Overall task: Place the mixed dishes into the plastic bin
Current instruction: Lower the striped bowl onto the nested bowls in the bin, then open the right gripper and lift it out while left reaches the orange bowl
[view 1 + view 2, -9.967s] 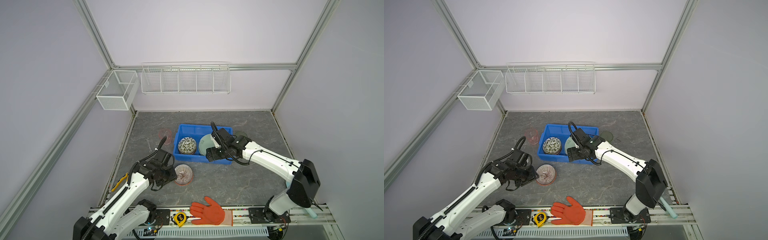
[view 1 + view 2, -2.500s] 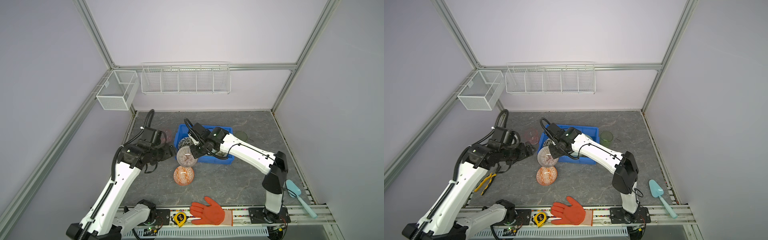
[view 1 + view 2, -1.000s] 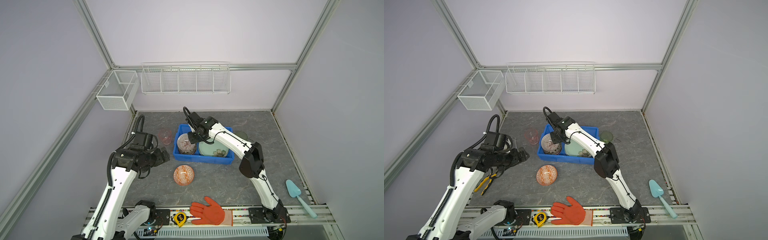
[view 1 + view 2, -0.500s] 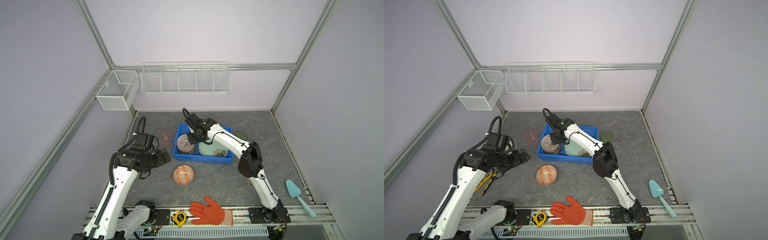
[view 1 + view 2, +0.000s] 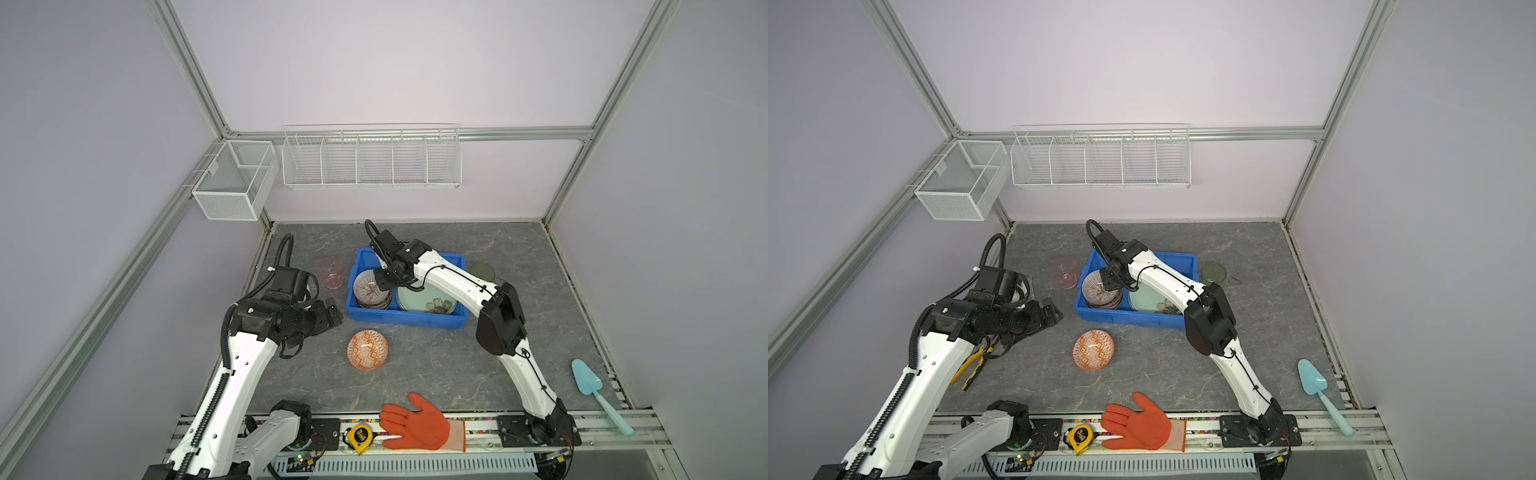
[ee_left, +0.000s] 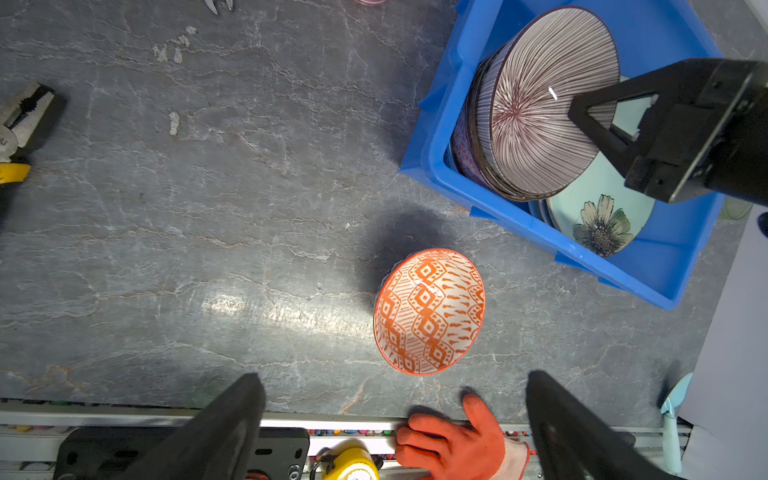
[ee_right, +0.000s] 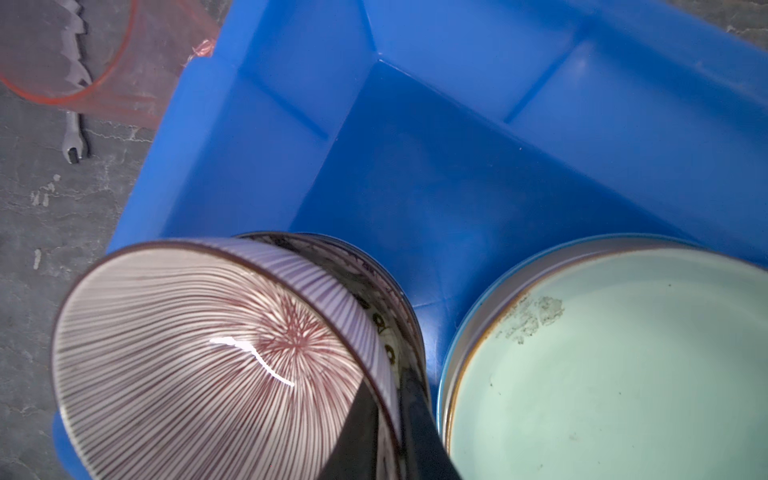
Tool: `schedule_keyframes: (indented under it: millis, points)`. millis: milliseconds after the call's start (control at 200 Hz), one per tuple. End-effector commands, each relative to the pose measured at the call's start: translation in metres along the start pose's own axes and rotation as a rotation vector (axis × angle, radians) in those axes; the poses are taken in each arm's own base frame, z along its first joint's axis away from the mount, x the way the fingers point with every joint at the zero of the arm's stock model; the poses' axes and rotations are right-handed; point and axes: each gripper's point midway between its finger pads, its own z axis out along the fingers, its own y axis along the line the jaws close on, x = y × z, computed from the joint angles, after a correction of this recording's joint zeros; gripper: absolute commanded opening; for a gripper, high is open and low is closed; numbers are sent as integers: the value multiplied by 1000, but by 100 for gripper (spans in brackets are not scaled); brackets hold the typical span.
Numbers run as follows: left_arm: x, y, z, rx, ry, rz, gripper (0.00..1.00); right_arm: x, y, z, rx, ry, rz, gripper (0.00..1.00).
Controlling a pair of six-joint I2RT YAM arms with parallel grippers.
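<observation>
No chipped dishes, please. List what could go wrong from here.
1. The striped bowl leans on the bowl beneath it in the blue bin; once the right gripper lets its rim go, it may slide against the mint plate.
2. The pink cup stands close beside the bin; the right arm could knock it when pulling out.
3. The orange bowl is loose on the table; the open left gripper could shove it.

Both top views are looking steeply down from high in front toward the back wall (image 5: 374,75), taking in everything. Both wrist cameras are facing downward, sharing the blue bin (image 6: 430,160) and striped bowl (image 6: 536,112), the right one sitting closest.
</observation>
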Motion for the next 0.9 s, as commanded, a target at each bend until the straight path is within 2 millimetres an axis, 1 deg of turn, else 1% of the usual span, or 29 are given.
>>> schedule_keyframes:
  millis: [0, 310, 480, 615, 895]
  points:
    - [4, 3, 0, -3, 12, 1, 98, -6, -5, -15, 16, -36, -8, 15]
    - [5, 1, -2, 12, 10, -10, 98, -13, -6, -39, 28, -82, -12, 17]
    - [5, 0, -3, 20, 8, -12, 98, -11, -8, -39, 32, -79, -12, 22]
    - [6, 0, -5, 20, 6, -12, 98, -9, -8, -38, 31, -72, -12, 23]
    - [8, 2, -5, 16, 5, -15, 98, -8, -9, -54, 20, -94, -9, 23]
